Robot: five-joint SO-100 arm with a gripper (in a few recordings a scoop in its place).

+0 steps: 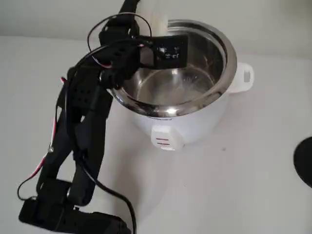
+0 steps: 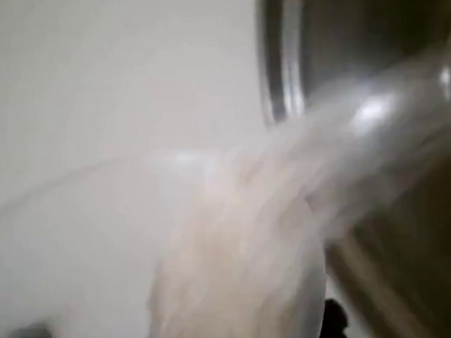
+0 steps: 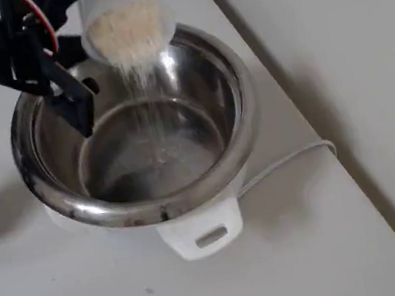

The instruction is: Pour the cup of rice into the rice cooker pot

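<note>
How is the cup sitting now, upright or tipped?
Tipped. In the overhead view the cup leans over the pot, rice streaming in.

You've got white table [image 1: 243,170], plain and matte, running to pale wall along its far edge in fixed view. White cooker body [image 1: 190,127] sits directly on it, 1 side handle toward right in overhead view. Black arm base [image 1: 58,214] rests at lower left. Black round object [image 1: 304,161] lies at right edge, well apart from cooker. In overhead view, thin white cord [image 3: 289,160] trails across table from cooker.
</note>
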